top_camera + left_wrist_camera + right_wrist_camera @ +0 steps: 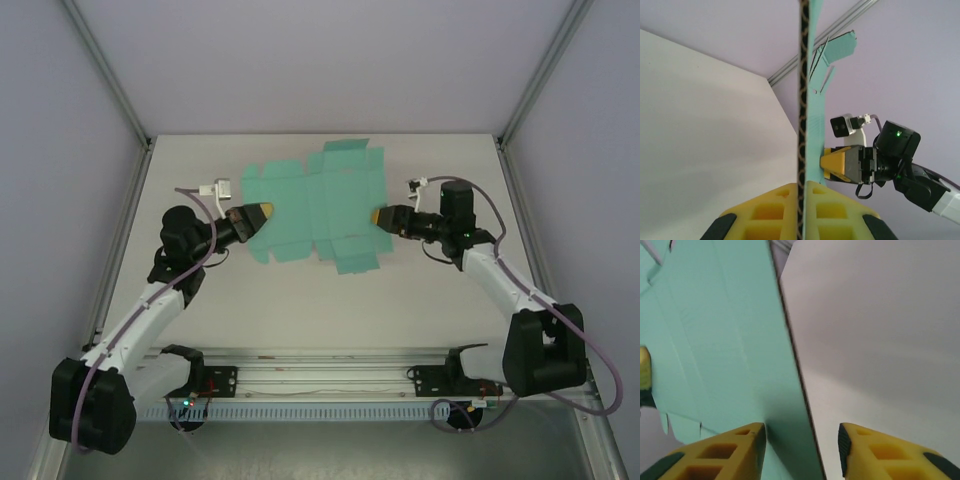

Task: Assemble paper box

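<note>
You've got the paper box as a flat teal sheet, flaps and creases spread out in a rough cross, nothing folded up yet. It sits over the far middle of the table, and the wrist views suggest it is lifted well off the surface. Your left gripper comes in from the left, with the arm bent at the elbow and the wrist pointing right. Its yellow fingers are pinched tight on the sheet's left edge, with the card running edge-on between them in the left wrist view. Your right gripper mirrors it from the right side, forearm angled up from its base. Its jaws stand parted around the sheet's right edge: the card lies against one finger, with a clear gap to the other. The far flaps reach close to the table's far edge. You have bare table on the near side, between the sheet and the arm bases, and more to the left and right behind each gripper.
</note>
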Robot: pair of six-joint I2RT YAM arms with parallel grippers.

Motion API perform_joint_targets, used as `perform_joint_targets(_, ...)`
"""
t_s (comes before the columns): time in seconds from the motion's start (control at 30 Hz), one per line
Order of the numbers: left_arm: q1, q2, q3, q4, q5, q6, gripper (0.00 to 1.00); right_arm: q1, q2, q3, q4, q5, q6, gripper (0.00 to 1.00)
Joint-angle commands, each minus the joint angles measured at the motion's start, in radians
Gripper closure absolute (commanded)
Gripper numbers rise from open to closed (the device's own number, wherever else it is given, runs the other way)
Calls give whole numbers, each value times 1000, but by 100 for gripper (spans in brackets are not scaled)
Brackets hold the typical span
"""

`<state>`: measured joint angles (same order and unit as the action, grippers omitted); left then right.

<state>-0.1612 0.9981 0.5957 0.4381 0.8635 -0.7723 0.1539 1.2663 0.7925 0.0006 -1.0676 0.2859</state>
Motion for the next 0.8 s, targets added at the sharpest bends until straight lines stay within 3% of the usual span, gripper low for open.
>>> perform_joint_targets(0.0,5,-29,1,25,-2,-19,100,-2,-58,-13,6,-19,-33,66)
perform_joint_targets(0.1,5,-33,0,5,-11,-9,100,-2,-78,-20,-1,0,-46,75)
perform_joint_targets(0.2,5,-35,-9,8,-5,-14,100,-2,-84,-18,-3,8,-56,100)
perform_joint_targets(0.27,5,-38,-11,-8,-7,-9,100,-2,-84,-14,-11,2,-77,100)
perform_joint_targets(0.3,6,-41,-7,-45,-26,4,93,-1,-84,-11,-28,-6,-104,100)
perform_joint_targets(0.37,5,-55,10,-186,-122,62,10,9,-85,1,-94,12,-181,100)
perform_joint_targets(0.4,5,-64,23,-276,-201,92,0,20,-85,11,-148,47,-229,100)
perform_joint_targets(0.53,5,-87,45,-565,-530,165,0,102,-54,34,-337,266,-447,100)
perform_joint_targets(0.63,5,-77,59,-650,-606,197,0,169,5,52,-393,430,-534,100)
perform_joint_targets(0.77,5,-35,77,-675,-617,211,0,253,100,102,-399,682,-621,100)
